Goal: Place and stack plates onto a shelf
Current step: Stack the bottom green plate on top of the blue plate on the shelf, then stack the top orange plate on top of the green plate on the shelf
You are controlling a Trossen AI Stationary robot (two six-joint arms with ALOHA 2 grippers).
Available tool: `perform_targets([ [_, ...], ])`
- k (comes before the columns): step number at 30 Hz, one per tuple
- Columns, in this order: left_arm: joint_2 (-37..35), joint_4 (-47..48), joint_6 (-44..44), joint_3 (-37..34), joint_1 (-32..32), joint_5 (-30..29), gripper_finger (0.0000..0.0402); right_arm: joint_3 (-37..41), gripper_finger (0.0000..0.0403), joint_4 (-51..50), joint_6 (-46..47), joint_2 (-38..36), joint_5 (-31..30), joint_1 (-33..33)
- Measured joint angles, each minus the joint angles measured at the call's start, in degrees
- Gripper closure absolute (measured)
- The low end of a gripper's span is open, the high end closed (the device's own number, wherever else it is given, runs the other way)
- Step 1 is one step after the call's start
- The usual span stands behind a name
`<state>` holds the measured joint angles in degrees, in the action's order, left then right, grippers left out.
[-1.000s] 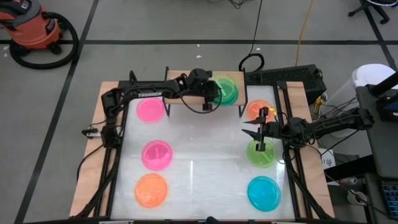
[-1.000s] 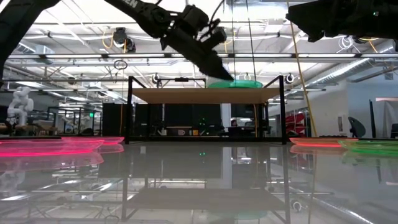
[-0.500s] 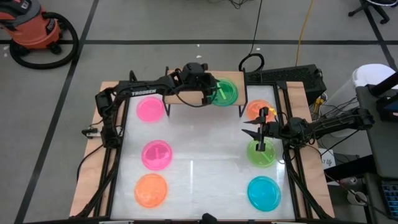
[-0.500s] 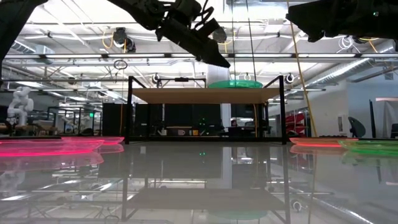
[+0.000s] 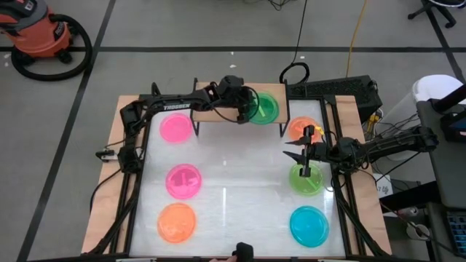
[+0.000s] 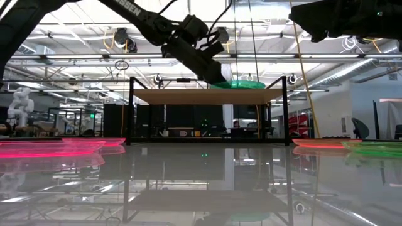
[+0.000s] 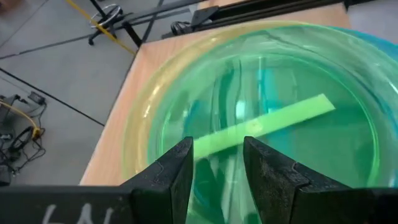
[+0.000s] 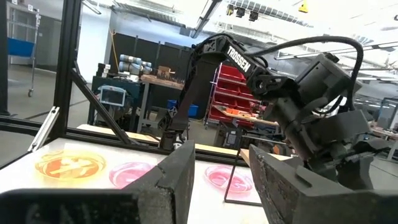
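**A:** From above, where does the left end effector (image 5: 246,109) sit?

**B:** Over the shelf (image 5: 211,122), at the left edge of the shelved green plate (image 5: 266,108). The plate lies just ahead of the fingertips, toward the shelf's right half. The right end effector (image 5: 302,161) hovers spread above the second green plate (image 5: 306,180) on the surface (image 5: 233,189), and it hasn't shifted.

**A:** And at table height?

**B:** The left tip meets the near rim of the shelved green plate (image 6: 242,84), which lies flat on the shelf board (image 6: 188,95). Half a second ago that end effector was lifted clear above it, and now it is back down.

**A:** The left wrist camera?

**B:** The fingers (image 7: 177,174) stand spread, with nothing visibly clamped between them. A blue plate (image 7: 379,43) peeks out from underneath the green one.

**A:** Right wrist?

**B:** Its fingers are apart and empty. I judge the left arm is nudging the stack, and the right is nearer the next pick.
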<state>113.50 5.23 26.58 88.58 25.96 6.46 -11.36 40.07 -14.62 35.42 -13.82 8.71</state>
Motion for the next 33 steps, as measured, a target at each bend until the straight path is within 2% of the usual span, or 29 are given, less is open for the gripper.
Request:
perform_targets([
  [7,0.50,-0.68,0.68,0.02,-0.33,0.18,0.0254,-0.01,0.0266,0.00,0.16,0.01,0.02,0.00],
  [11,-2.04,-1.70,2.27,-0.11,-1.11,-0.17,0.0254,0.00,0.0266,-0.02,0.18,0.01,0.04,0.00],
  [18,-13.61,0.22,2.31,-0.09,-2.78,-0.67,0.0254,0.00,0.0266,-2.34,0.50,0.02,-0.37,0.00],
  [22,-21.68,4.42,-0.87,0.03,-4.24,-0.02,0.0254,0.00,0.0266,-4.35,3.27,0.00,-4.99,0.00],
  [25,-26.15,9.87,-3.12,0.04,-5.35,2.95,0.0254,-0.07,0.0266,-6.61,3.66,-0.03,-7.29,0.02],
  [29,-30.24,13.50,-5.36,-1.75,-7.72,7.04,0.0254,-3.03,0.0266,-15.91,5.06,-0.11,-9.86,0.02],
  [33,-33.36,5.27,-6.51,-11.33,-10.08,7.01,0.0254,-8.18,0.0266,-31.75,10.41,0.21,-13.35,0.04],
])
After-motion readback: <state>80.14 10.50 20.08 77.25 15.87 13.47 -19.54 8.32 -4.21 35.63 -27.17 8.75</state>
